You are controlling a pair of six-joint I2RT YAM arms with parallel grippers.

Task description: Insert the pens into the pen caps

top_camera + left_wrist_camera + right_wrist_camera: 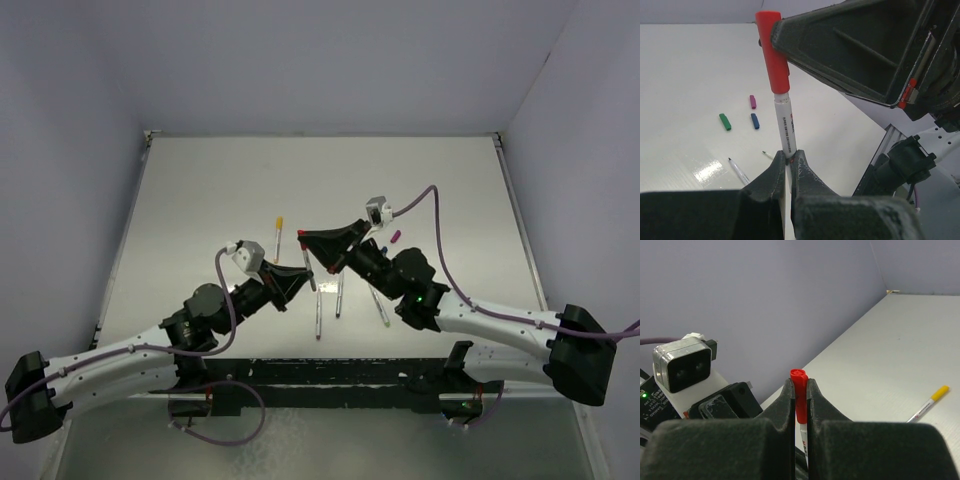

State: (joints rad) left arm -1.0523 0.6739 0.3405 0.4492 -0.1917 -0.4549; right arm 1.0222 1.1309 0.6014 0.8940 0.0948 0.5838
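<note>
Left wrist view: over the table [685,65], left tool [789,159] is pinched tight on a pen [784,125], which stands upright. Right tool [800,386] is clamped on the red cap [774,55], which sits on the pen's upper end. Green cap [725,121], blue cap [755,121] and purple cap [753,102] lie loose on the table.

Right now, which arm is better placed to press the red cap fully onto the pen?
Right. The right gripper is shut on the red cap atop the pen, so it can probably push down. The left gripper clamps the pen lower down, better suited to bracing.
</note>
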